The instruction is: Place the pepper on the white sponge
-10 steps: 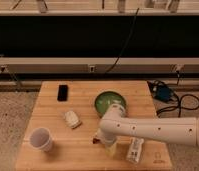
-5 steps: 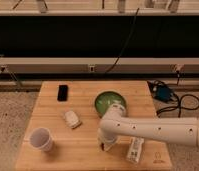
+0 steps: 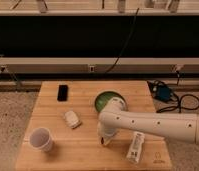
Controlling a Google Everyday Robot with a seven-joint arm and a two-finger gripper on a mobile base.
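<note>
The gripper (image 3: 106, 141) points down at the table (image 3: 83, 150), right of the sponge (image 3: 71, 119) and below the bowl (image 3: 104, 99). The pepper is between the gripper's fingers.

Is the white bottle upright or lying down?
Lying down: the bottle rests lengthwise on the table, right of the pincer.

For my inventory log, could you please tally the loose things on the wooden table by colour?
White: 3 – sponge, cup, bottle
Black: 1 – phone
Green: 1 – bowl
Total: 5
The pepper is between the pincer's fingers; the pincer is down at the table beside the bottle.
</note>
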